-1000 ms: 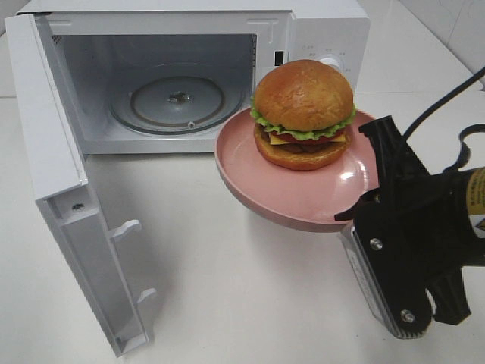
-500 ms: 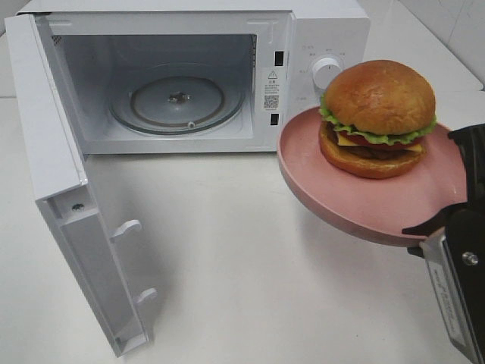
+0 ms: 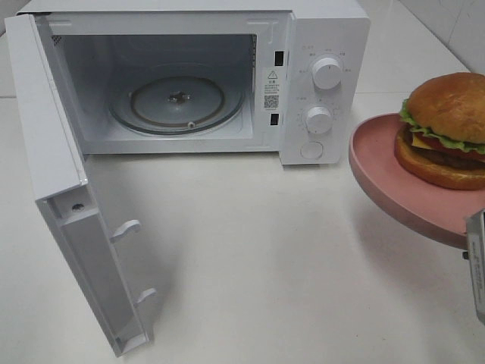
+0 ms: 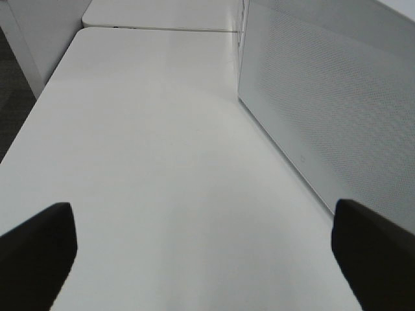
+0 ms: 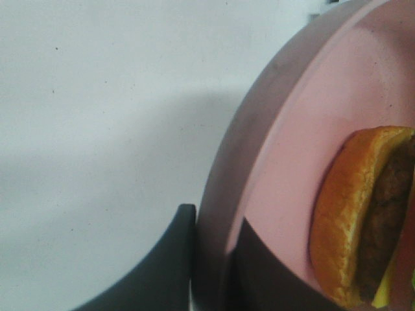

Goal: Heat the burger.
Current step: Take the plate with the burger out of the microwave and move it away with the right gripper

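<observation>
The microwave's door [image 3: 72, 205] stands swung wide at the far left of the high view, its edge pointing toward the table's near side. Behind it the microwave [image 3: 318, 45] cavity is open, with the glass turntable [image 3: 178, 102] bare inside. The dials [image 3: 327, 73] sit on its right panel. In front of the cavity the white table [image 3: 250, 265] is open from the door across to the plate.

The left gripper [image 4: 201, 256] hovers over the table with its jaws spread wide and nothing between them; the door's perforated face [image 4: 337, 97] runs beside it.

At the right edge of the high view the pink plate [image 3: 379, 171] hangs above the table, well apart from the microwave and partly out of frame. The burger [image 3: 447, 125] sits on it. The right gripper [image 5: 211, 269] is clenched on the plate's rim, one finger under it and one on top.
</observation>
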